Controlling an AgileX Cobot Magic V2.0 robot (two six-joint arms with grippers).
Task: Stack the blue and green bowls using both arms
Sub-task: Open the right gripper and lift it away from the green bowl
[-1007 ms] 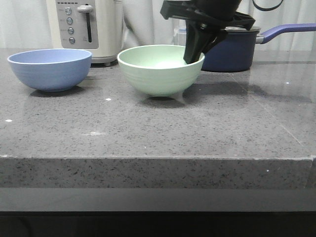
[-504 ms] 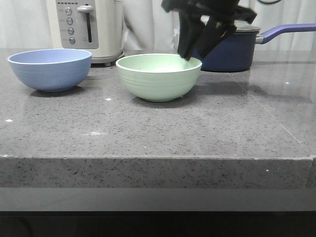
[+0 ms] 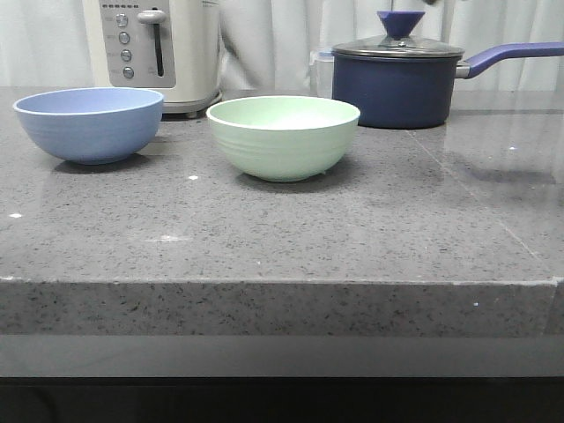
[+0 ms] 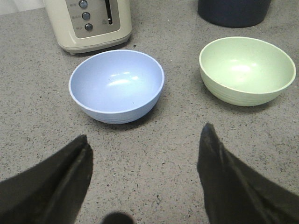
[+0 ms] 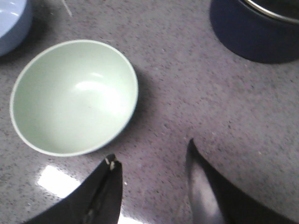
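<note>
The blue bowl [image 3: 89, 123] stands empty and upright at the left of the counter, also seen from above [image 4: 117, 85]. The green bowl [image 3: 283, 135] stands empty near the middle, apart from the blue one, and shows in both wrist views [image 4: 247, 70] [image 5: 74, 96]. Neither arm shows in the front view. My left gripper [image 4: 145, 144] hangs open above bare counter, short of the blue bowl, holding nothing. My right gripper [image 5: 152, 156] is open above bare counter just beside the green bowl's rim, holding nothing.
A cream toaster [image 3: 154, 51] stands behind the blue bowl. A dark navy lidded saucepan [image 3: 401, 79] with its handle pointing right sits behind the green bowl. A small clear container [image 3: 322, 70] is beside the pan. The grey speckled counter's front edge [image 3: 282, 282] runs across the front view.
The right gripper held the green bowl's rim tilted off the counter a second ago. It set the bowl flat, let go and rose out of the front view.
</note>
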